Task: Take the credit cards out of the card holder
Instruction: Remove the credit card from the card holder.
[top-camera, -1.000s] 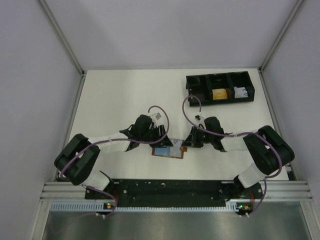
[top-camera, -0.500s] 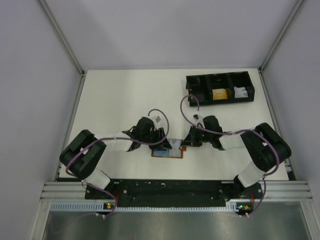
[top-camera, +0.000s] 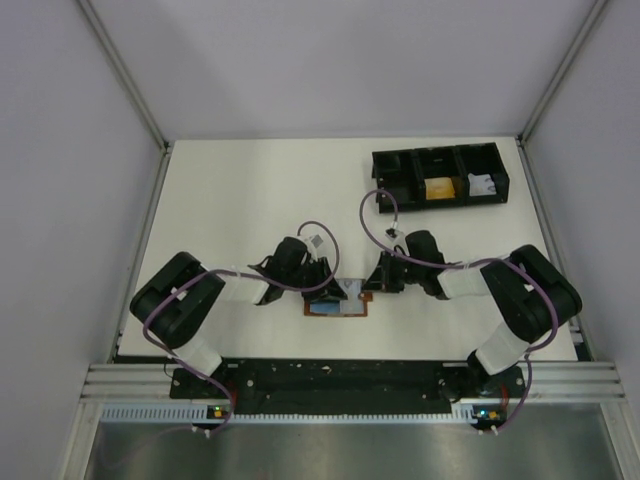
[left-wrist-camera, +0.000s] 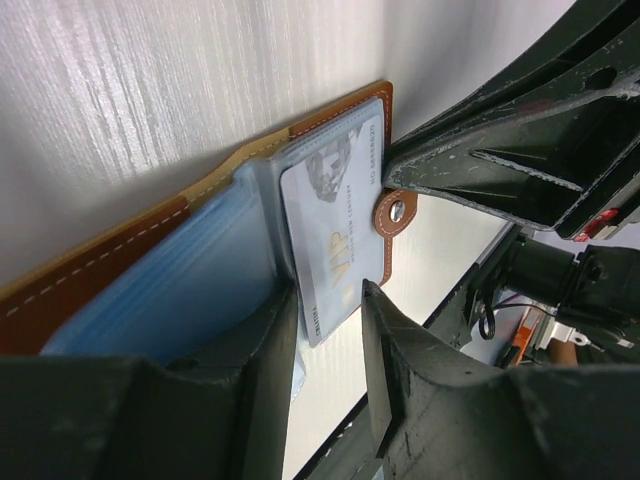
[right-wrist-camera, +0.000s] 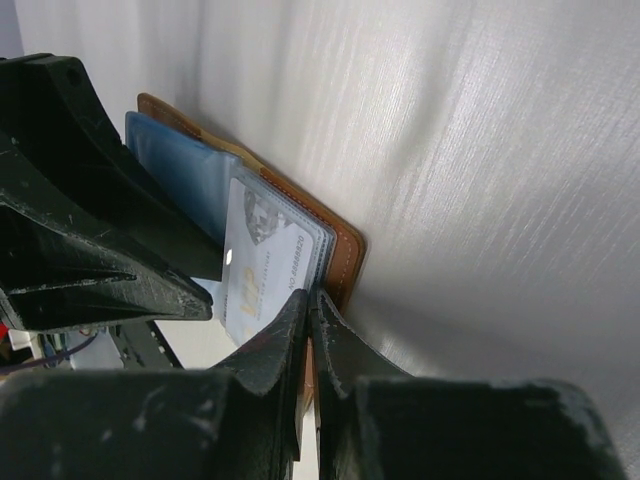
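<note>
My left gripper (left-wrist-camera: 330, 345) open, jaws astride corner of pale plastic VIP card (left-wrist-camera: 335, 215). Close squarely, pull straight out (no twist). My right gripper (right-wrist-camera: 306, 330) pinches edge of flat brown leather card holder (left-wrist-camera: 95, 275), lying open on white table (top-camera: 240, 200) between both grippers; hold firm.

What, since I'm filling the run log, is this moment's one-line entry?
card holder open | right gripper shut on its edge | left gripper open astride VIP card | card not yet out
</note>
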